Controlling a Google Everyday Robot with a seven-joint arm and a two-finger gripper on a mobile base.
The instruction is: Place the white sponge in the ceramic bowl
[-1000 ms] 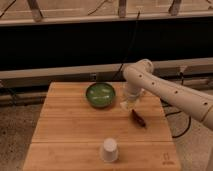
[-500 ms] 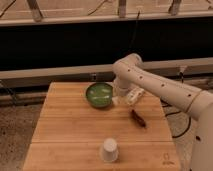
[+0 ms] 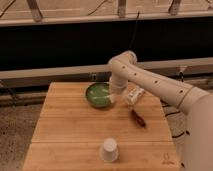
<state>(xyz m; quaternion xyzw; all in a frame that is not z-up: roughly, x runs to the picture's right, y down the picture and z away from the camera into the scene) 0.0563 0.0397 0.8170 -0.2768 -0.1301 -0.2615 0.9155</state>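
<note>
The ceramic bowl (image 3: 97,95), green and glossy, stands on the wooden table (image 3: 70,125) at the back middle. My gripper (image 3: 116,96) hangs from the white arm (image 3: 150,82) that reaches in from the right. It is well above the bowl's right rim, partly over the inside. I cannot pick out the white sponge as a separate thing; none lies on the bare table. It is hidden or blends with the pale gripper tip.
A white bottle with a label (image 3: 134,95) lies just right of the gripper. A small brown object (image 3: 138,118) lies in front of the bottle. A white upturned paper cup (image 3: 109,149) stands near the front edge. A dark wall and rails run behind the table.
The arm has swung left: the gripper moved from beside the bottle, right of the bowl, to above the bowl's right rim. The bowl, cup and brown object have not moved.
</note>
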